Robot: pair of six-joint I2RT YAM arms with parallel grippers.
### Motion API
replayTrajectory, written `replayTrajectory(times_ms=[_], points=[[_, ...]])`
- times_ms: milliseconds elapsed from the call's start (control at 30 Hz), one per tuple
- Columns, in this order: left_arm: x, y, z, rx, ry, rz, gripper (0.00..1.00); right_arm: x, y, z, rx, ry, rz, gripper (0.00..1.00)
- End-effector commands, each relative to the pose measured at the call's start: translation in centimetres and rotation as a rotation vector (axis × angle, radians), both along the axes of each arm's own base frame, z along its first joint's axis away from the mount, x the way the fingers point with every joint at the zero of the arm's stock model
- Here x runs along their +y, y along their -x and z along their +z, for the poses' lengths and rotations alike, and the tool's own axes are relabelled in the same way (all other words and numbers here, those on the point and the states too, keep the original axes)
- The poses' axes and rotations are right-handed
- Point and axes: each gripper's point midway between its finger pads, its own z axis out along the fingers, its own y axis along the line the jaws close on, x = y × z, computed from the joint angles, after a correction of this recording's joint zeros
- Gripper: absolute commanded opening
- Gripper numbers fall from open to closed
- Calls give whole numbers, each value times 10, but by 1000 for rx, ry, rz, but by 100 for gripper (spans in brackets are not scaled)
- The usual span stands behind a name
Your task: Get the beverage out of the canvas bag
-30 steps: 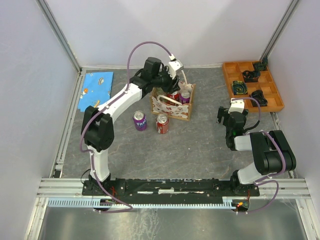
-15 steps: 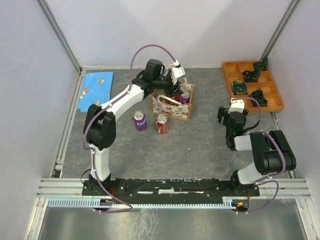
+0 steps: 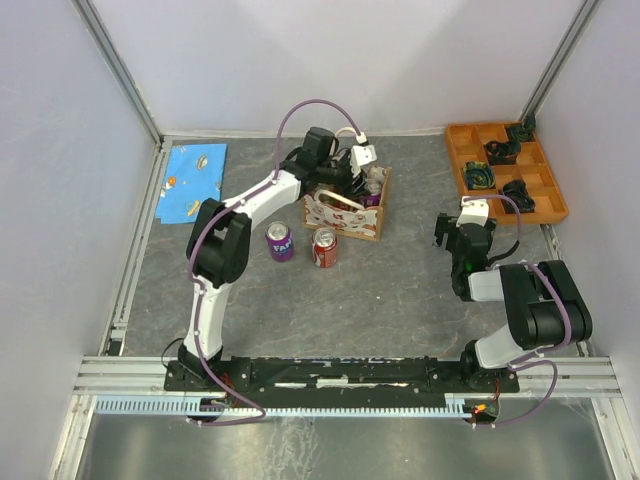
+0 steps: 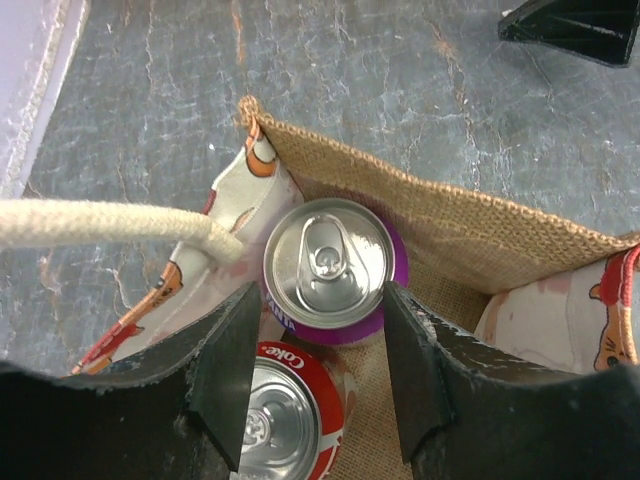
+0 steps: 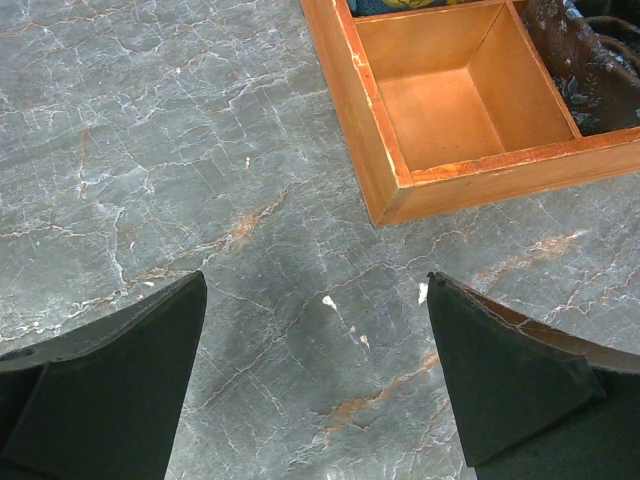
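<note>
The canvas bag stands at the back middle of the table. In the left wrist view its burlap wall and a cream handle show. Inside stand a purple Fanta can and a red Coke can. My left gripper is open over the bag's mouth. In the wrist view the left gripper has its fingertips on either side of the purple can's near edge, and the red can lies partly under the left finger. My right gripper is open and empty, and in its own view it hangs over bare table.
A purple can and a red can stand on the table in front of the bag. An orange compartment tray with dark items is at the back right, with its corner near my right gripper. A blue mat lies back left.
My left gripper has moved right and down over the bag's mouth, with its arm swinging right. The right arm and the cans on the table have not moved.
</note>
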Motion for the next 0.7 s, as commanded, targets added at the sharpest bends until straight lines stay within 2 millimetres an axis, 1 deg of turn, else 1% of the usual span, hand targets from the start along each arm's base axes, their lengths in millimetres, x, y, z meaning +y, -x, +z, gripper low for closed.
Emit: replayTrajectory(times_ms=[0, 233, 367, 400, 433, 467, 667], points=[[-17, -13, 32, -123, 69, -51, 60, -2, -9, 17, -61, -8, -12, 99], [-20, -12, 22, -84, 70, -59, 63, -2, -10, 18, -64, -8, -12, 99], [-18, -8, 21, -65, 58, -62, 70, -2, -9, 17, -62, -8, -13, 99], [-17, -7, 22, -64, 57, -61, 74, -1, -9, 17, -62, -8, -12, 99], [-17, -7, 23, -64, 57, -62, 93, -1, -9, 17, -62, -8, -12, 99], [-16, -6, 25, -64, 57, -61, 100, -2, -9, 17, -62, -8, -12, 99], [-18, -5, 42, -75, 76, -68, 99, -2, -9, 18, -62, -8, -13, 99]])
